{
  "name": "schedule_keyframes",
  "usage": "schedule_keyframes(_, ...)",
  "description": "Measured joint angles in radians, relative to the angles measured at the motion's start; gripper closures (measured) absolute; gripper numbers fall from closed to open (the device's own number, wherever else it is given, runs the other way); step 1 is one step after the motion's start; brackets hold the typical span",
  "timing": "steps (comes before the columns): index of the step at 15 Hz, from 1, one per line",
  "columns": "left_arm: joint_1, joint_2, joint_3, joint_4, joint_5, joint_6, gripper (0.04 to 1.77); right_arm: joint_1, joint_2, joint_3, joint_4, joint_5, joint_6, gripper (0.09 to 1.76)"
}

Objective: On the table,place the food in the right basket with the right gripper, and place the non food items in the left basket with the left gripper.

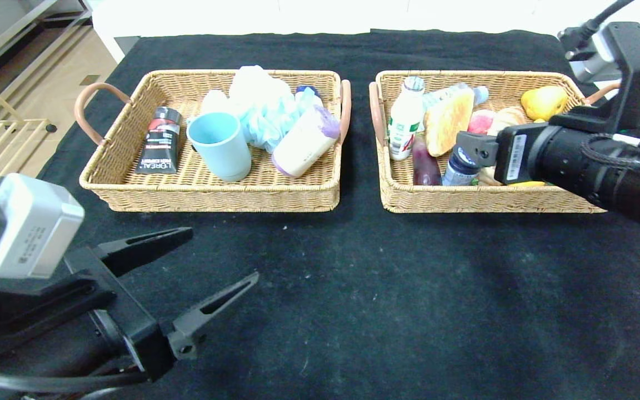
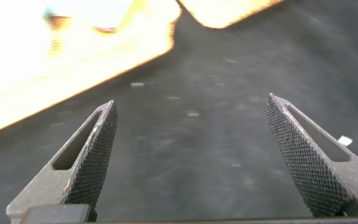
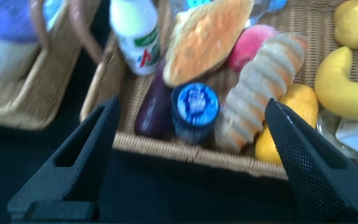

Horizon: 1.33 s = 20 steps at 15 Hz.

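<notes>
Right pincer (image 1: 473, 149) spread wide above right basket (image 1: 409, 203)

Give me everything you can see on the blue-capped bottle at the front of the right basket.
The blue-capped bottle is small and dark, with a round blue lid bearing pale print. It stands near the front wall of the right wicker basket, cap toward the right wrist camera. A dark purple eggplant lies against one side, a ridged bread roll against the other. The right pincer is open above it, apart from it. Its label is unreadable.
</notes>
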Motion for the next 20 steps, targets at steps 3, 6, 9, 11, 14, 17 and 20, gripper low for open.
schedule_keyframes(3,0.080,-0.080,0.002,0.126,0.000,0.001,0.09,-0.032,-0.125,0.116,0.011,0.100,-0.005,0.15)
schedule_keyframes(6,0.118,-0.204,-0.010,0.284,0.006,0.001,0.09,-0.102,-0.261,0.212,0.073,0.208,-0.022,0.15)
schedule_keyframes(9,0.149,-0.346,-0.025,0.455,0.037,0.002,0.09,-0.154,-0.440,0.261,0.288,0.301,-0.033,0.15)
schedule_keyframes(11,0.206,-0.435,-0.036,0.529,0.036,0.004,0.09,-0.174,-0.569,0.273,0.426,0.322,-0.035,0.15)
schedule_keyframes(14,0.314,-0.567,-0.063,0.695,0.030,0.009,0.09,-0.189,-0.744,0.273,0.652,0.286,-0.036,0.15)
schedule_keyframes(17,0.413,-0.668,-0.108,0.833,0.008,0.009,0.09,-0.251,-0.877,0.262,0.830,0.214,-0.035,0.15)
schedule_keyframes(20,0.487,-0.727,-0.158,0.894,-0.014,0.011,0.09,-0.371,-0.989,0.245,0.974,0.212,-0.033,0.15)
